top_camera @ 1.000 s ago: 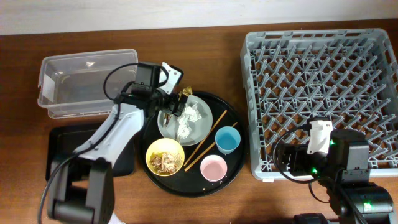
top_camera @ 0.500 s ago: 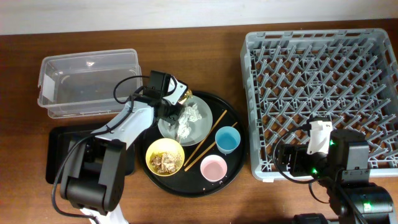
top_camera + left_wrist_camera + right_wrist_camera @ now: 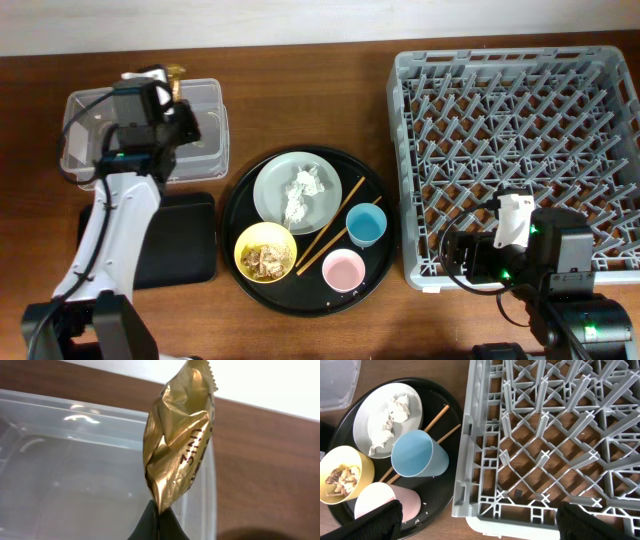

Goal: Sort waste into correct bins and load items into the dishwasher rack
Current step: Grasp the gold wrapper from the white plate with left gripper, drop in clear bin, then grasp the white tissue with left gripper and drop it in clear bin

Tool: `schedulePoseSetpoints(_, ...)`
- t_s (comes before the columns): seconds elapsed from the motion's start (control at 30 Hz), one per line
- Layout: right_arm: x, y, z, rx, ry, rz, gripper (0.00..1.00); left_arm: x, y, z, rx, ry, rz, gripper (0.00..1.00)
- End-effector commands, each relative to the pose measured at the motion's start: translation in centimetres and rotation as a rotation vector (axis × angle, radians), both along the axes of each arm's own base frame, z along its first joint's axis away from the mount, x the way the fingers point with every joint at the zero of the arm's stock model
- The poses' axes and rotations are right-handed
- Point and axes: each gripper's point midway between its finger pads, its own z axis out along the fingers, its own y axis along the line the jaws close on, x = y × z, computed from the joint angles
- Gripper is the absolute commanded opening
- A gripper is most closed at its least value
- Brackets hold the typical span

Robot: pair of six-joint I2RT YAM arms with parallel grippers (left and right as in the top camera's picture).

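Observation:
My left gripper (image 3: 159,516) is shut on the bottom edge of the crinkled gold foil wrapper (image 3: 180,435), which stands up above the clear box (image 3: 75,460). In the overhead view the gripper (image 3: 166,86) hangs over the box's far right part (image 3: 100,178). Crumpled white tissue (image 3: 300,190) lies on the grey plate (image 3: 272,180). Food scraps fill the yellow bowl (image 3: 265,252). The blue cup (image 3: 366,224), pink cup (image 3: 343,270) and chopsticks (image 3: 330,225) share the round tray. My right gripper (image 3: 485,527) is open over the rack's (image 3: 545,435) near-left corner, holding nothing.
The shallow black tray (image 3: 185,240) lies in front of the clear box, left of the round black tray (image 3: 236,205). The grey rack (image 3: 520,130) fills the right side of the table. My right arm (image 3: 520,255) sits at the rack's front edge.
My left gripper shut on the gold wrapper at the plate's far edge, lifted it and carried it left to above the clear box. The right arm has stayed still.

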Motion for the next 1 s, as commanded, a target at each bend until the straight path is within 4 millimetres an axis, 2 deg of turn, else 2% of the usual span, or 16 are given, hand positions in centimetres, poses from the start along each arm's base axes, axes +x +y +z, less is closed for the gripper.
schedulePoseSetpoints(0.0,0.0,0.2,0.5,0.009,-0.012,0.002,0.98,0.4,2.6,-2.5,-0.034,0.044,0.086,0.14)
schedulePoseSetpoints(0.03,0.0,0.2,0.5,0.009,-0.012,0.002,0.99,0.5,3.0,-3.3,-0.036,0.061,0.095,0.18)
schedulePoseSetpoints(0.07,0.0,0.2,0.5,0.009,-0.012,0.002,0.99,0.6,3.2,-3.6,-0.036,0.062,0.098,0.45)
schedulePoseSetpoints(0.1,0.0,0.2,0.5,0.009,-0.011,0.002,0.99,1.1,3.2,-3.2,-0.034,0.039,0.097,0.65)
schedulePoseSetpoints(0.23,-0.1,0.2,0.3,0.008,-0.004,0.002,0.99,1.1,2.4,0.3,-0.044,-0.044,0.067,0.66)
schedulePoseSetpoints(0.27,-0.1,0.2,0.3,0.008,-0.004,0.002,0.99,0.5,0.1,1.9,-0.055,-0.064,-0.034,0.66)
schedulePoseSetpoints(0.33,-0.1,0.2,0.3,0.008,-0.004,0.001,0.99,-0.7,-3.5,2.2,-0.063,-0.034,-0.17,0.68)
schedulePoseSetpoints(0.37,-0.1,0.2,0.3,0.009,-0.004,0.001,0.98,-2.6,-7.7,0.2,-0.041,0.064,-0.34,0.7)
schedulePoseSetpoints(0.5,-0.1,0.2,0.3,0.009,-0.002,0.001,0.99,-6.6,-13.9,-5.3,0.021,0.291,-0.562,0.74)
schedulePoseSetpoints(0.53,-0.1,0.2,0.3,0.009,-0.002,0.002,0.99,-8.0,-15.7,-7.4,0.022,0.373,-0.61,0.74)
schedulePoseSetpoints(0.67,-0.1,0.2,0.3,0.009,-0.002,0.001,0.99,-10.5,-19.2,-13.2,0.038,0.546,-0.704,0.74)
schedulePoseSetpoints(0.73,-0.1,0.2,0.3,0.009,-0.002,0.001,0.99,-11.4,-20.2,-14.8,0.046,0.596,-0.73,0.73)
schedulePoseSetpoints(0.77,-0.1,0.2,0.3,0.009,-0.002,0.001,0.99,-11.7,-20.5,-15.5,0.049,0.614,-0.739,0.7)
schedulePoseSetpoints(0.8,-0.1,0.2,0.3,0.009,-0.002,0.001,0.99,-12.0,-20.7,-16.2,0.052,0.635,-0.746,0.58)
schedulePoseSetpoints(0.9,-0.1,0.2,0.3,0.009,-0.002,0.001,0.99,-12.6,-20.6,-16.9,0.053,0.668,-0.746,0.37)
schedulePoseSetpoints(0.97,-0.1,0.2,0.3,0.009,-0.002,0.002,0.99,-12.8,-20.5,-16.9,0.053,0.677,-0.745,0.07)
